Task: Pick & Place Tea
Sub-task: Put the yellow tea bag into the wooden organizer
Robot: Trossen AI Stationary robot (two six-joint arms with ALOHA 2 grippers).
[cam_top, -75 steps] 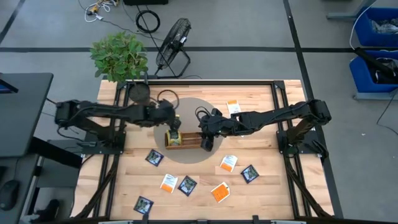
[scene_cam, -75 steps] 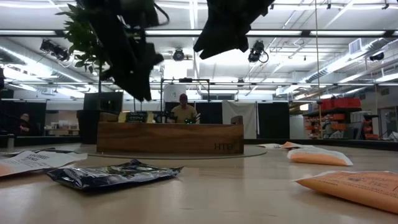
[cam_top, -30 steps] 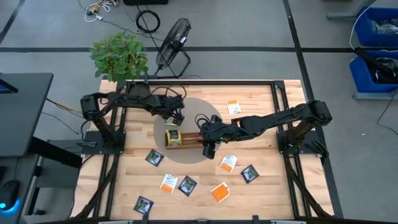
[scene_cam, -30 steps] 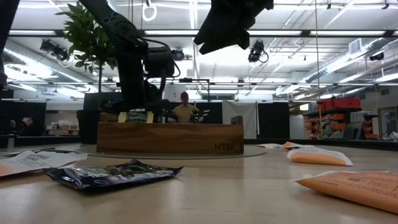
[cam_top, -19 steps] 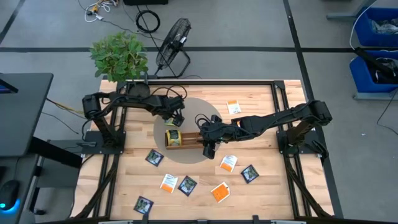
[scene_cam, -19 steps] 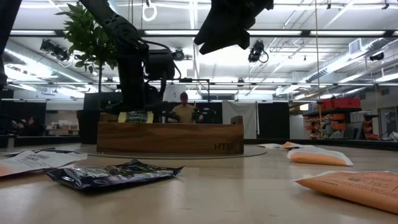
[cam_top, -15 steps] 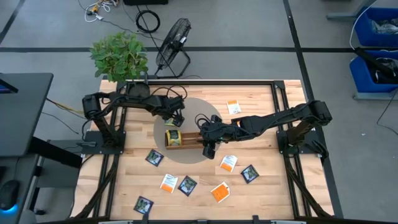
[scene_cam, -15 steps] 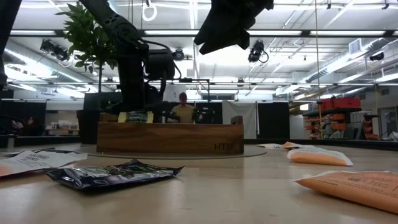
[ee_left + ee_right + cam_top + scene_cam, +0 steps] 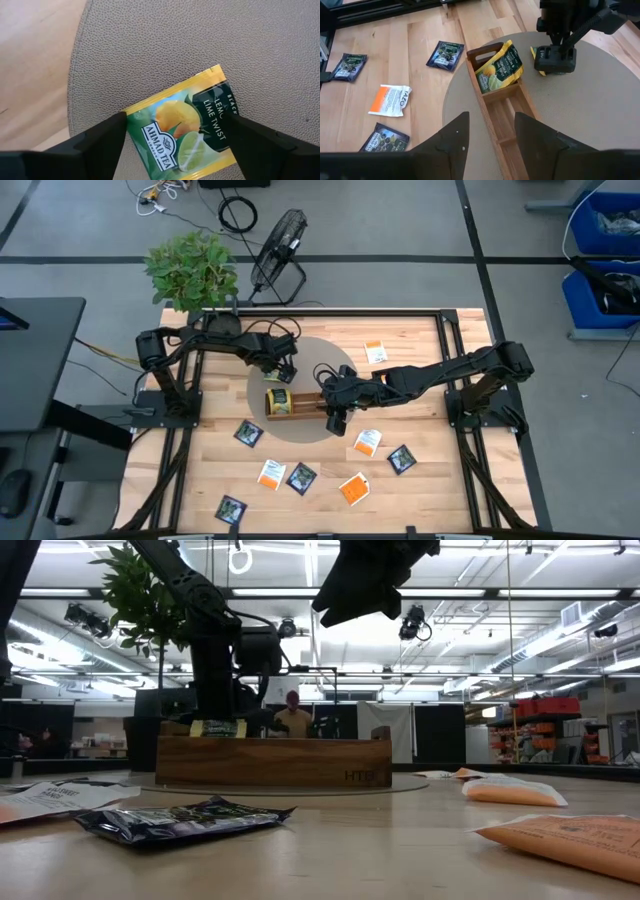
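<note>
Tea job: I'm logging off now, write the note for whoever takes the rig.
Left end effector: open, low over a yellow-green sachet lying on the grey round mat behind the wooden tray; not gripped yet.
Right end effector: open, empty, above the tray's other end.
Done: one yellow-green sachet in tray, lying in the end compartment.
Left: the sachet under the left end effector, plus loose ones on the table, dark sachets and orange-and-white sachets in front of the tray, one orange-and-white behind it.
</note>
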